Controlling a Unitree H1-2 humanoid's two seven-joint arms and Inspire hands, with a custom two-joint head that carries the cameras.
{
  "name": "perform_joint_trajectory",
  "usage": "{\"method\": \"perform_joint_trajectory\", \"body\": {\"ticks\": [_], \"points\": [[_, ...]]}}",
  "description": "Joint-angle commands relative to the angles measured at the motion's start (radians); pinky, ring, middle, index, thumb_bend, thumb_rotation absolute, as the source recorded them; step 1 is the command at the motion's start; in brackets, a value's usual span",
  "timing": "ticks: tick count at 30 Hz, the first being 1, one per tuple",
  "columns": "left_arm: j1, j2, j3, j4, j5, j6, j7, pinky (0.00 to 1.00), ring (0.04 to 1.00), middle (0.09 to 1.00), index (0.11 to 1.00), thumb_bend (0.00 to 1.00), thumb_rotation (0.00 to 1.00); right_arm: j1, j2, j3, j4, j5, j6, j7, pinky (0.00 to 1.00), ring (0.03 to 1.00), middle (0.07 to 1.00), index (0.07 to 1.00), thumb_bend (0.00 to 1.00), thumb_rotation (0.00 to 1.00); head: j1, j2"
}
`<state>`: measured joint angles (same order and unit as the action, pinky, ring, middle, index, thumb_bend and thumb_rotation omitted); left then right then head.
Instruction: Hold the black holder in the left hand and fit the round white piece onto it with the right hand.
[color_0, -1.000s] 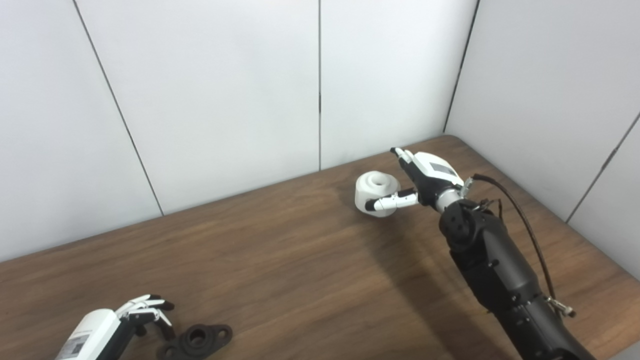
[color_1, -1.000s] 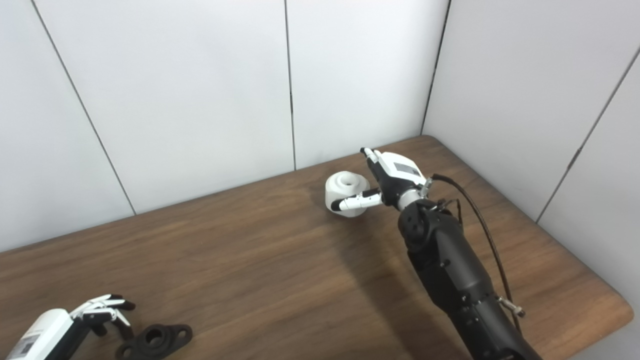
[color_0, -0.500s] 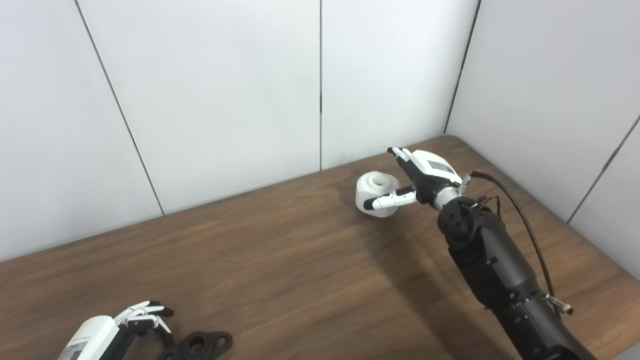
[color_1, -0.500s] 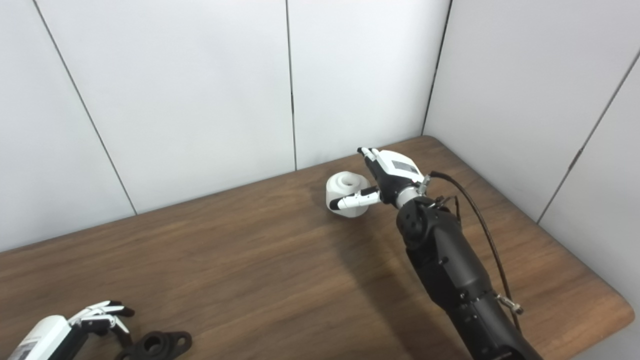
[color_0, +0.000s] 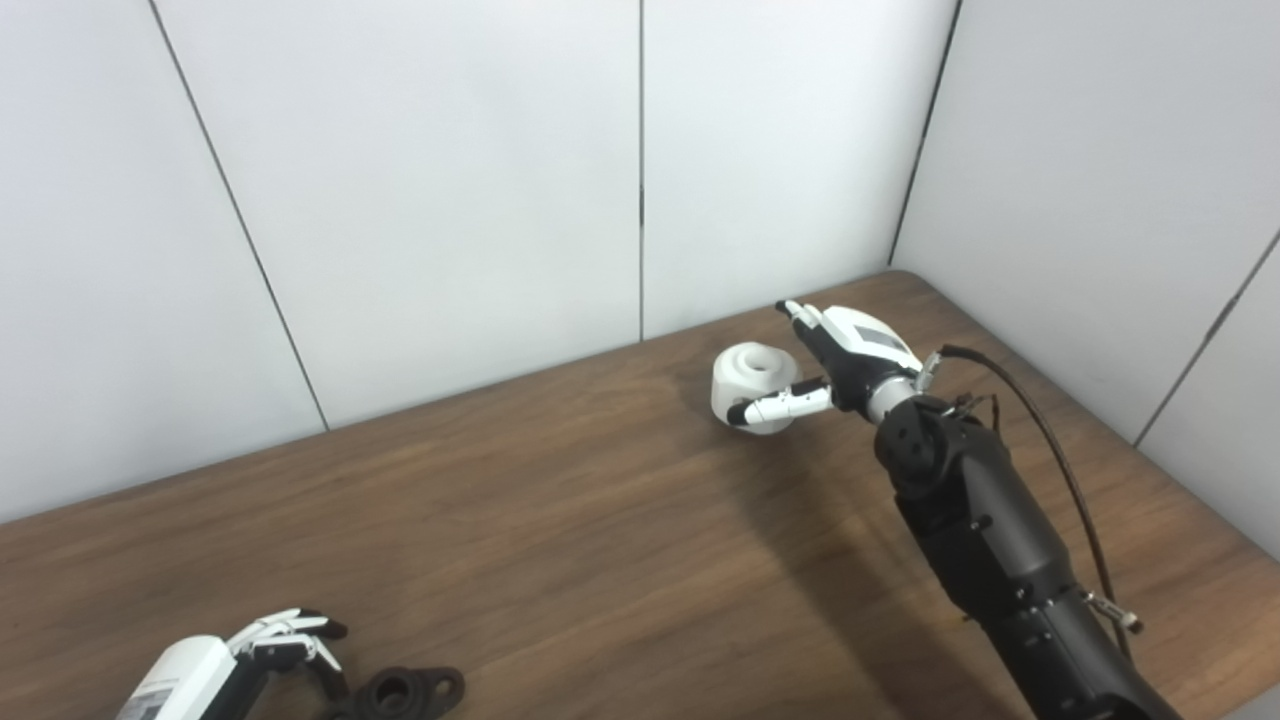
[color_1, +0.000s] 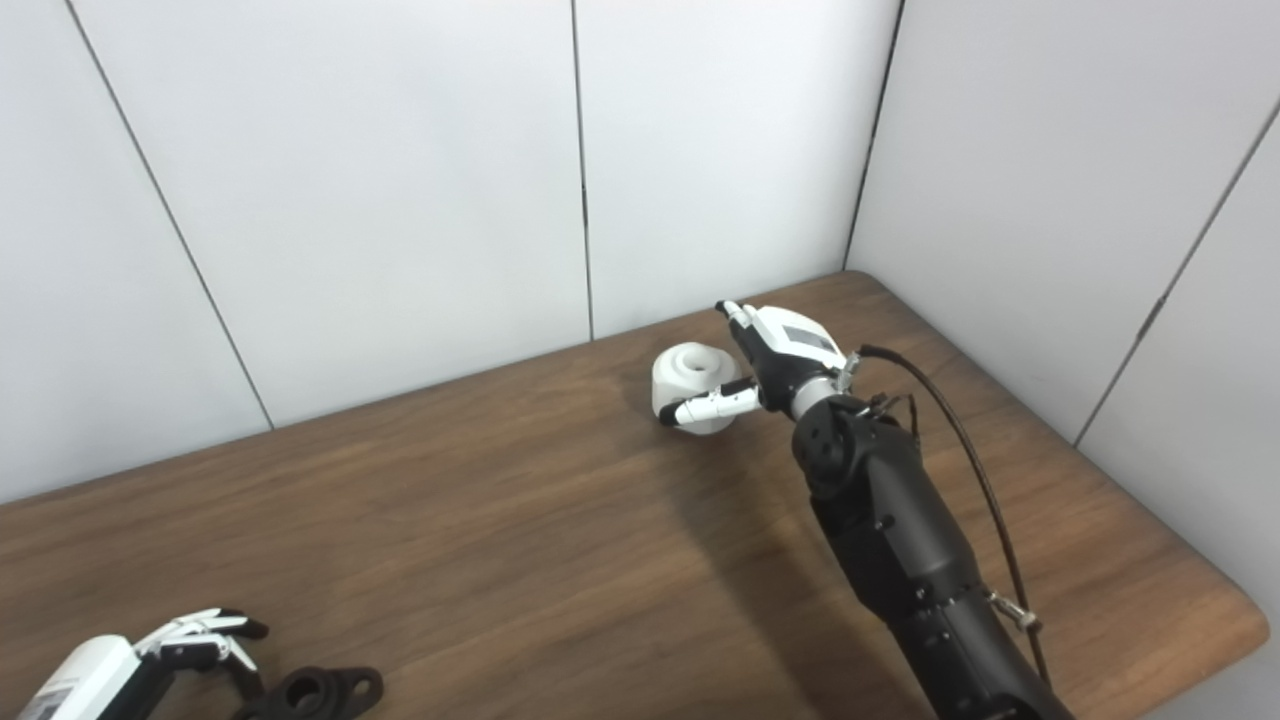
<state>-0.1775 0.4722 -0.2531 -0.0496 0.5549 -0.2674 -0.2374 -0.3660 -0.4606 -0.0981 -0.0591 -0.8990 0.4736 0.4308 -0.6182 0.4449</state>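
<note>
Close your right hand (color_0: 835, 365), fingers apart around the round white plastic piece (color_0: 752, 385) at the counter's far side, squarely before lifting (left hand (color_0: 262, 655), open, beside black flanged holder (color_0: 405, 692)).

A brown wooden table (color_0: 560, 520) with a visible grain fills the lower part of both views; its far right corner is rounded. Behind it and along its right side stand plain white wall panels (color_0: 440, 180), divided by thin dark seams.
</note>
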Motion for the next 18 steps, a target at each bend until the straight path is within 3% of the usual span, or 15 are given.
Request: {"method": "perform_joint_trajectory", "body": {"ticks": [1, 18], "points": [[0.000, 0.020, 0.000, -0.011, -0.003, -0.001, -0.020, 1.00, 0.858, 0.784, 0.480, 0.51, 0.04, -0.036, -0.009, -0.019, -0.021, -0.022, -0.004, -0.004, 0.86, 1.000, 1.000, 0.991, 1.00, 0.62, -0.002, 0.004], [0.005, 0.020, 0.008, -0.023, -0.007, -0.007, -0.025, 1.00, 0.859, 0.784, 0.480, 0.51, 0.04, -0.031, 0.005, -0.030, -0.010, -0.029, -0.004, -0.012, 0.88, 1.000, 1.000, 0.982, 1.00, 0.63, -0.002, 0.015]]}}
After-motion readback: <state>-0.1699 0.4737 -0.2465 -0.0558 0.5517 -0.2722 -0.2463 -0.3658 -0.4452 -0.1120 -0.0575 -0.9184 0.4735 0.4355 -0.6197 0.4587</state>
